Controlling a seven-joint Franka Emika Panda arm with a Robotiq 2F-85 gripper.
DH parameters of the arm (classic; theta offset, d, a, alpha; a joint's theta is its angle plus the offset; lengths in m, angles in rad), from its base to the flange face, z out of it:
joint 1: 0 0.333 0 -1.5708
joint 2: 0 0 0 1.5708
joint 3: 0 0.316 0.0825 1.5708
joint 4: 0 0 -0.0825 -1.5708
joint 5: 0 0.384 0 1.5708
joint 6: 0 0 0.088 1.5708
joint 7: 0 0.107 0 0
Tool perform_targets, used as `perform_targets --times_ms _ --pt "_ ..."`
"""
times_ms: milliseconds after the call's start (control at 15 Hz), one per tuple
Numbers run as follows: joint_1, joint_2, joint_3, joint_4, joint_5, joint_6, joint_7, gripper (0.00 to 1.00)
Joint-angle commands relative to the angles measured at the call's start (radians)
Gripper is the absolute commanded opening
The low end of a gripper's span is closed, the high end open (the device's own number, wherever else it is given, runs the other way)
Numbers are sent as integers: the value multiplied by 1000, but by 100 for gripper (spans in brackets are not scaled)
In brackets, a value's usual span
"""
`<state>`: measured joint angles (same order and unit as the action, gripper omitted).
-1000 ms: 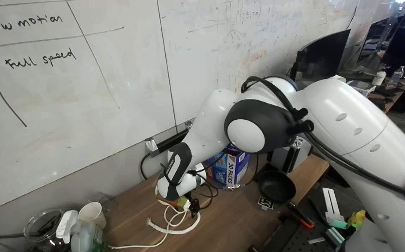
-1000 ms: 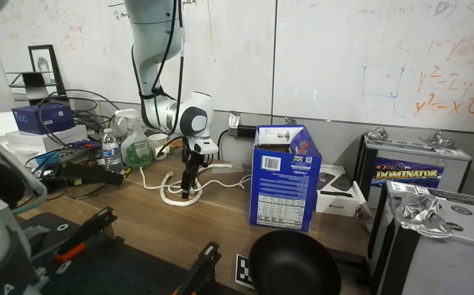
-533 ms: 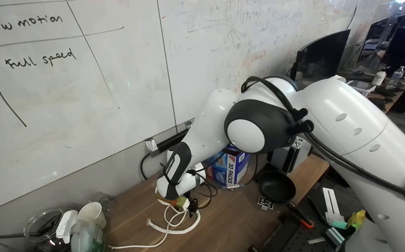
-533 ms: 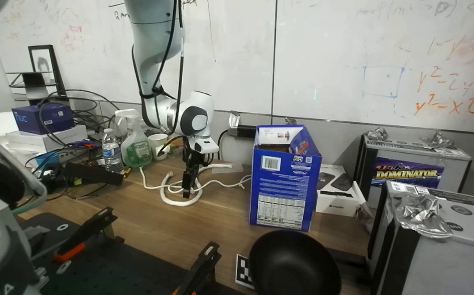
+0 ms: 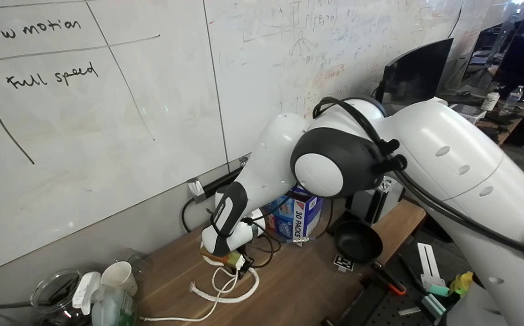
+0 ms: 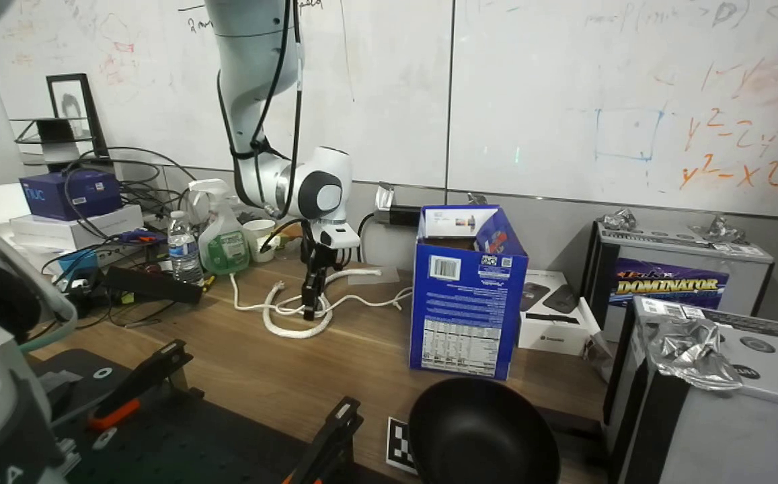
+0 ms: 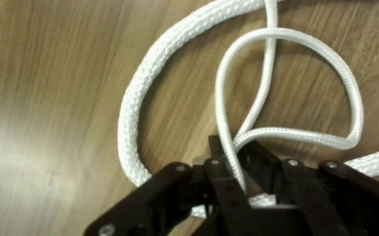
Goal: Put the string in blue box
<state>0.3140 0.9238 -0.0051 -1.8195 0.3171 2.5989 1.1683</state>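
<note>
1. String (image 7: 219,88) lies in loose loops on the worktop (image 6: 362,356), below and around the claw (image 7: 234,144), and strands of it cross at the fingers (image 7: 259,159).
2. Pointing down, the claw is mostly closed, with a narrow gap between its fingers; whether it pinches the string, we cannot tell.
3. Under the claw we see a thicker white rope (image 7: 129,121) curving round (we cannot make out whether it joins the string).
4. Well apart from the claw, to its right in an exterior view, the blue box (image 6: 466,309) stands upright with its top uncovered, and a stretch of string runs from beneath the claw toward it.
5. Behind the claw and to its left, in an exterior view, we find a spray bottle (image 6: 222,232) and a white cup (image 6: 254,234); nearer the camera than the claw sits a black pan (image 6: 483,430).
</note>
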Motion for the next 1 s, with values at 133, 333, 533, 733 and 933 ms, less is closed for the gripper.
perform_targets --times_ms 133,333,533,733,933 --pt "11 14 -10 21 -33 -6 34 4" --pt "21 -18 -26 -3 -48 -1 39 7" --pt "40 -82 -60 -48 -91 11 51 7" --pt "65 -170 -103 -97 -152 17 66 7" --pt "97 -299 -150 -163 -235 20 89 7"
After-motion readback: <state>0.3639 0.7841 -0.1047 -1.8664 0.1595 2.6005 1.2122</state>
